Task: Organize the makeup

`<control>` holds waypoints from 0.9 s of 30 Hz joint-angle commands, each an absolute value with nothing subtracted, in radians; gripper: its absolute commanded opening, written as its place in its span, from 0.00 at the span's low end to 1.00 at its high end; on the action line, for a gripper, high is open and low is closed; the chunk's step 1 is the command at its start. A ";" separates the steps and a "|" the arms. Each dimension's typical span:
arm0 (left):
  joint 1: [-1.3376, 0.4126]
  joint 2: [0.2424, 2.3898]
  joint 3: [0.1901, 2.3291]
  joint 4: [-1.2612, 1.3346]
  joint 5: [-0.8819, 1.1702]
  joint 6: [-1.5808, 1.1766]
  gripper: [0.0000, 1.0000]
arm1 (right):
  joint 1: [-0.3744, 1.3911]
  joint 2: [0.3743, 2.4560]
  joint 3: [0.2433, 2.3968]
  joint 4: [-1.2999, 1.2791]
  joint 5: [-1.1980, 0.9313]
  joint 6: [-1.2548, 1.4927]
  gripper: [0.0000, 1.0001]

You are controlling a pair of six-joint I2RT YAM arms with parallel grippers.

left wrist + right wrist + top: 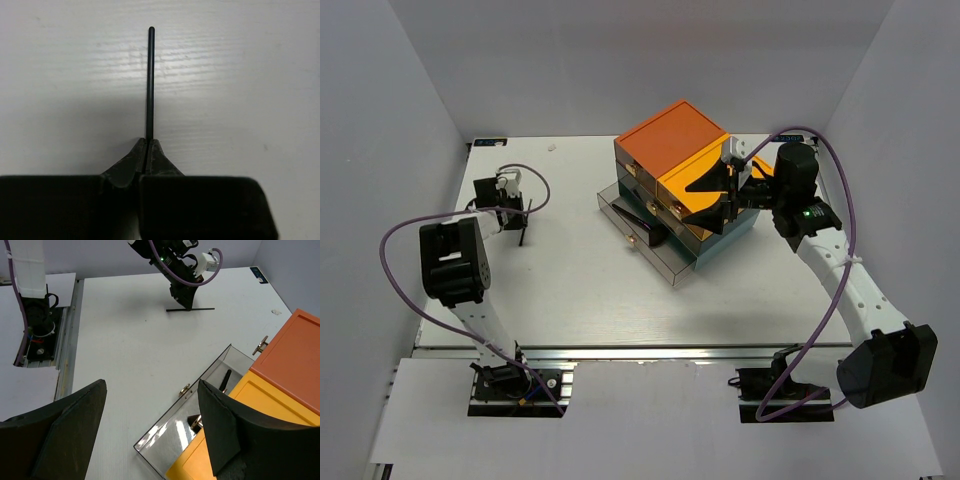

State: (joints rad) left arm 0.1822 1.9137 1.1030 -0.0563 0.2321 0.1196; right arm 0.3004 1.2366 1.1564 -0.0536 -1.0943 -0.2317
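Observation:
My left gripper (516, 212) is at the far left of the table, shut on a thin black stick (521, 233). In the left wrist view the stick (150, 80) sticks straight out from the closed gripper (148, 142), low over the white table. The right wrist view shows the same stick (192, 309) level near the surface. My right gripper (706, 200) is open and empty above the yellow top of the drawer box. It also shows wide open in the right wrist view (151, 385). A black brush (225, 380) lies in the open clear drawer (165, 432).
The orange-and-yellow-topped drawer box (672, 150) stands at the back centre, its bottom clear drawer (642, 238) pulled out toward the left front. White walls enclose the table on the left, back and right. Purple cables loop off both arms.

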 commanded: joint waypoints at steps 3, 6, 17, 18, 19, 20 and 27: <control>0.175 1.849 1.022 -0.115 0.340 0.011 0.00 | 0.291 1.204 1.177 -0.017 -1.100 -0.213 0.78; 0.175 1.827 1.020 -0.115 0.351 0.011 0.00 | 0.291 1.198 1.170 -0.011 -1.103 -0.206 0.79; 0.175 1.752 0.974 -0.037 0.429 -0.098 0.00 | 0.293 1.175 1.141 -0.011 -1.103 -0.193 0.79; 0.175 1.741 0.970 -0.026 0.442 -0.124 0.00 | 0.291 1.174 1.140 -0.008 -1.101 -0.195 0.79; 0.175 1.737 0.963 -0.014 0.452 -0.135 0.00 | 0.291 1.172 1.138 0.017 -1.101 -0.195 0.79; 0.175 1.730 0.960 -0.008 0.477 -0.147 0.00 | 0.291 1.172 1.137 0.017 -1.101 -0.193 0.79; 0.172 1.694 0.898 0.158 0.601 -0.305 0.00 | 0.291 1.169 1.127 0.026 -1.103 -0.187 0.79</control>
